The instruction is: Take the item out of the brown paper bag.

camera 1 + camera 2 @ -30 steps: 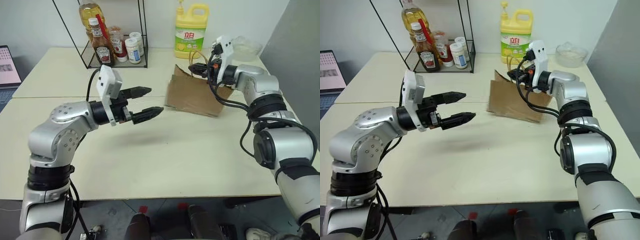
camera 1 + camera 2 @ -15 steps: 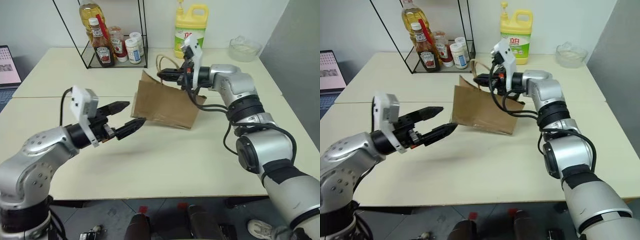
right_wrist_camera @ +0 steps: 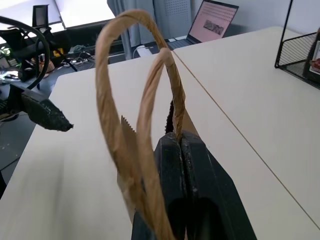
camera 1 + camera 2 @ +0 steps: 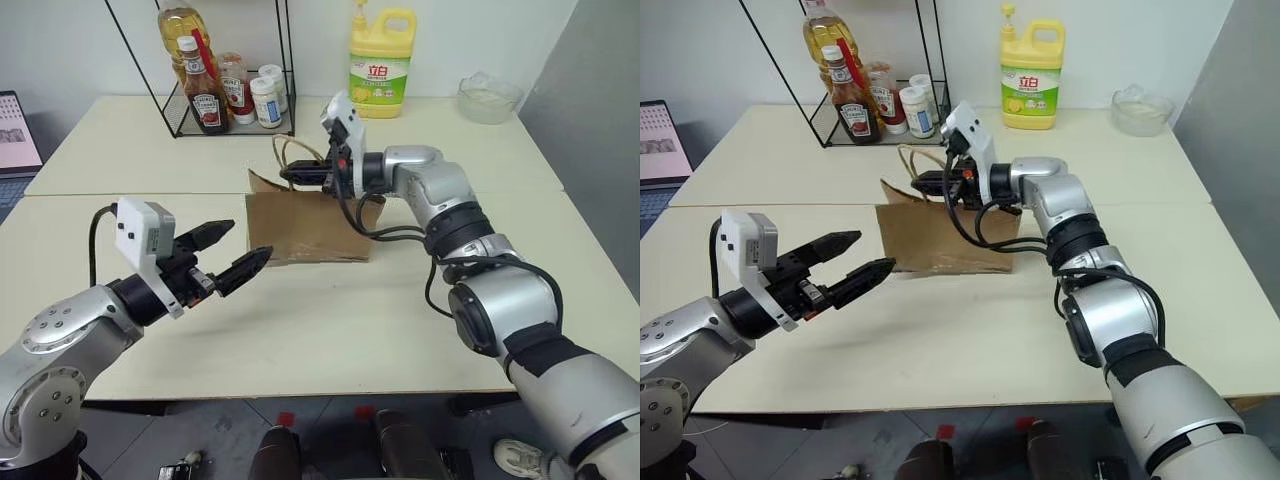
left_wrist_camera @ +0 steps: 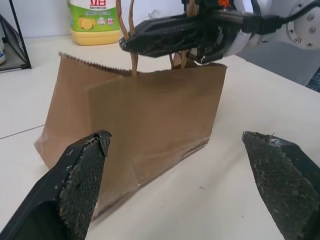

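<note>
The brown paper bag [image 4: 310,225] stands upright in the middle of the table, its two cord handles [image 3: 110,115] looping up from the top edge. My right gripper [image 4: 290,176] reaches in level from the right and is shut on the bag's top by the handles. My left gripper [image 4: 245,242] is open and points level at the bag's left end, a short gap away. In the left wrist view the bag [image 5: 150,115] sits between and beyond the spread fingers [image 5: 85,170]. The item is hidden.
A wire rack [image 4: 285,80] with an oil bottle, sauce bottles and jars stands at the back left. A yellow detergent jug [image 4: 380,60] is at the back centre, a glass bowl [image 4: 490,97] at the back right, a laptop [image 4: 15,130] at the far left.
My right gripper has carried the bag leftward from the table's right side to the middle. The left arm has drawn back, down and to the left, still open.
</note>
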